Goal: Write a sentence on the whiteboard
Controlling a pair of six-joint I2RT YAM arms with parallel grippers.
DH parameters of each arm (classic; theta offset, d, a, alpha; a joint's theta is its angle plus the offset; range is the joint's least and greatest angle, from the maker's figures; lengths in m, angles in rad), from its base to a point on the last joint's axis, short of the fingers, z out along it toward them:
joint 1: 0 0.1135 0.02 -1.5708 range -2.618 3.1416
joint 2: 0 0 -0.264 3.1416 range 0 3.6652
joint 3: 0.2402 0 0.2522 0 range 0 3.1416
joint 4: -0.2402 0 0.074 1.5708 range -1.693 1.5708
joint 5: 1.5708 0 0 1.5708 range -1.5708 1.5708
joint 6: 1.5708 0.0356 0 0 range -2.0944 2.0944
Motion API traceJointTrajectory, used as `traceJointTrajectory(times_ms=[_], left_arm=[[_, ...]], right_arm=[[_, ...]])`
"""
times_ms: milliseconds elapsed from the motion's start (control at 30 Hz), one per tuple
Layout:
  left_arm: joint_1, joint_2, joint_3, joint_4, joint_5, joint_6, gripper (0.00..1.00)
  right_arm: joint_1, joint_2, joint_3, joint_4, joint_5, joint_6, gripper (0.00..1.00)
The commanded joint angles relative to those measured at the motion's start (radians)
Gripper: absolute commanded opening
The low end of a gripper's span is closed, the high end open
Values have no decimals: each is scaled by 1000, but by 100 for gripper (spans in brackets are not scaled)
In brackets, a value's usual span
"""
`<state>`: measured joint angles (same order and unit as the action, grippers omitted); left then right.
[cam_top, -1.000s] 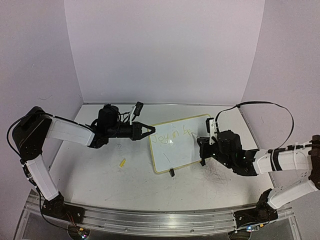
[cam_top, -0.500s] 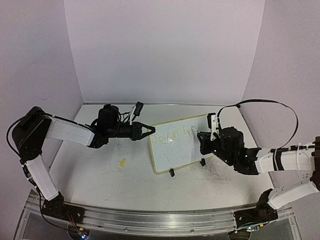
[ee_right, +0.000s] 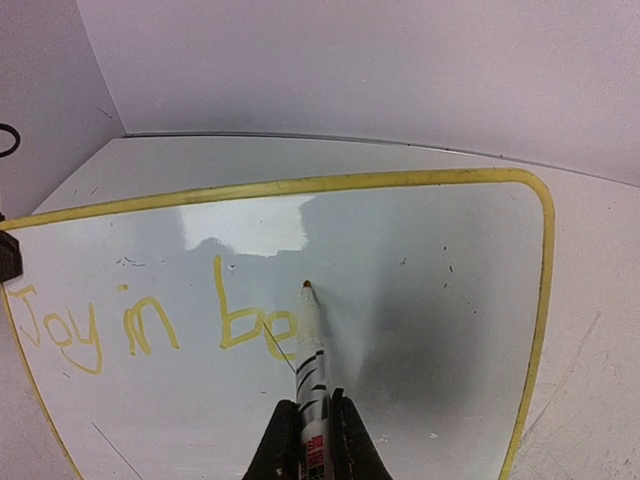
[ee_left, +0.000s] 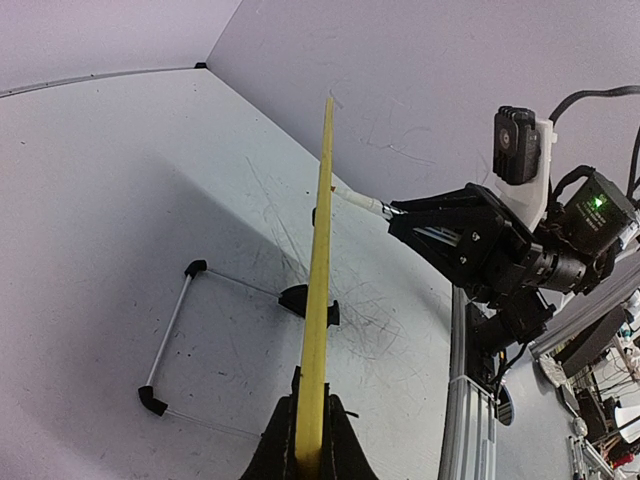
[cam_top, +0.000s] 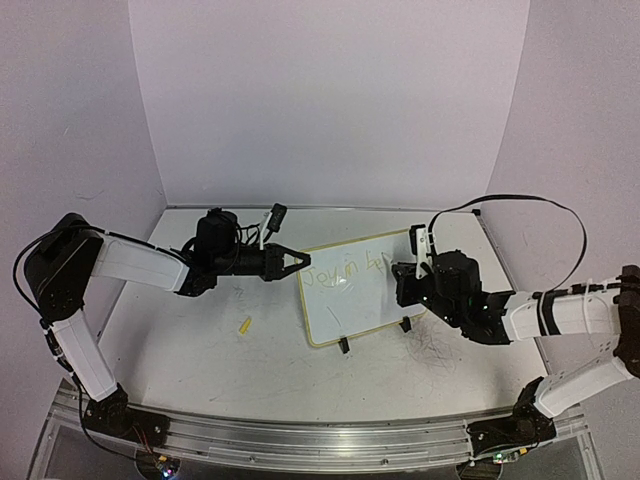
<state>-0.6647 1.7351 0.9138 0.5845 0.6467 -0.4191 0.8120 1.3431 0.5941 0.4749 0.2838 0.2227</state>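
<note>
The whiteboard [cam_top: 345,308] stands tilted on the table, its yellow rim seen edge-on [ee_left: 320,280] in the left wrist view. My left gripper [cam_top: 303,261] [ee_left: 309,440] is shut on the board's left edge. On the board the sentence [ee_right: 218,300] [cam_top: 340,272] reads "Joy in be" in yellow. My right gripper [ee_right: 313,430] [cam_top: 400,280] is shut on a white pen [ee_right: 312,350] with black stripes. The pen's tip touches the board just right of the "e". The right gripper [ee_left: 420,215] also shows beyond the board in the left wrist view.
A small yellow pen cap [cam_top: 244,325] lies on the table left of the board. Two black clip feet [cam_top: 343,345] [cam_top: 404,325] hold the board's lower edge. A thin white rod frame with black ends [ee_left: 170,330] lies beside the board. A metal rail [cam_top: 300,440] runs along the near edge.
My right gripper has shifted a little up with the pen, and the yellow writing has grown after "in". The left gripper and the board have not moved.
</note>
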Motion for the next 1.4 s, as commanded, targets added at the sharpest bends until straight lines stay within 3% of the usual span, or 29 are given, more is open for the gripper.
traceJointTrajectory(times_ms=[0,300,967,1367], left_arm=[[10,-8,2,-75,-96,48,0],[10,-4,9,-77,-95,46,0],[8,2,20,-81,-90,47,0],[8,1,23,-86,-93,55,0]], right_arm=[[-6,5,17,-5,39,10,0],[-6,-75,-2,-36,16,4,0],[-6,-2,0,-18,9,13,0],[-4,-38,-46,-80,-7,42,0]])
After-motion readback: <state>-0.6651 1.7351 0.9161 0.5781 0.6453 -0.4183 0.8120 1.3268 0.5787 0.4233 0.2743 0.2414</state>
